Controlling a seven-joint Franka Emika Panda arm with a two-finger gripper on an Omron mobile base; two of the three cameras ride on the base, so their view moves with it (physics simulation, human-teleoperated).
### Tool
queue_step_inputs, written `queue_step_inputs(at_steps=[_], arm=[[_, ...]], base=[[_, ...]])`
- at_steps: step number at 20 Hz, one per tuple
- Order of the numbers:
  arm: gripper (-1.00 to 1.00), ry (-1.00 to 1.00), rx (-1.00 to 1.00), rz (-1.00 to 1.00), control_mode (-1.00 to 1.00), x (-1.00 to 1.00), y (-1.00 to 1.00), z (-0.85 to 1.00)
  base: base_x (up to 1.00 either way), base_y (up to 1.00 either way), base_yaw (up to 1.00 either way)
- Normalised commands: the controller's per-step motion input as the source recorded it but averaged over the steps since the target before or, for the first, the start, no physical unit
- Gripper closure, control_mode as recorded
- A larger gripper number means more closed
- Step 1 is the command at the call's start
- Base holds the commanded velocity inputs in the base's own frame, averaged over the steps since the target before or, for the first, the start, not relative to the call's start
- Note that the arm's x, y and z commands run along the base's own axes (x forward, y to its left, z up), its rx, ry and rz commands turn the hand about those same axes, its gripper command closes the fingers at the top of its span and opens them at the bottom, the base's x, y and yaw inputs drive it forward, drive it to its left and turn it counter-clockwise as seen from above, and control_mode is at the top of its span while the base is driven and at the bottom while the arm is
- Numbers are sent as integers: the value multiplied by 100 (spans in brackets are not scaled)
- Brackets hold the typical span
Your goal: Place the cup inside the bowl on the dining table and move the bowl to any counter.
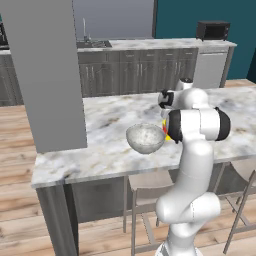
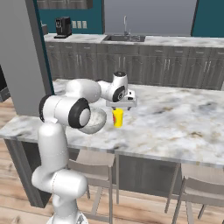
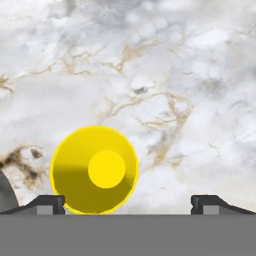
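The spread tool (image 3: 128, 201) is hovering above the yellow cup (image 3: 95, 170) and should be centering over it before descending.

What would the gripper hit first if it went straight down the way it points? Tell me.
Probably the cup, near the left finger of the open gripper; otherwise the dining table. Depth is unclear.

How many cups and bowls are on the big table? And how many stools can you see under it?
Cups: 1, the yellow cup
Bowls: 1, the speckled bowl
Stools: 2, a left stool and a right stool, tucked under the dining table
Total: 4
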Motion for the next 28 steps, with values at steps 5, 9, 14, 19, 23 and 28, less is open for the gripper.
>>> queue_step_inputs(at_steps=[5, 9, 14, 19, 23, 28], arm=[[-100, 0, 0, 0, -100, 8, -2, -7], [-100, 0, 0, 0, -100, 10, -10, 0], [-100, 0, 0, 0, -100, 4, -11, 0], [-100, 0, 0, 0, -100, 2, -10, 0], [-100, 0, 0, 0, -100, 4, 0, -4], [-100, 0, 0, 0, -100, 9, 0, -10]], base=[[0, 0, 0], [0, 0, 0], [0, 0, 0], [0, 0, 0], [0, 0, 0], [0, 0, 0]])
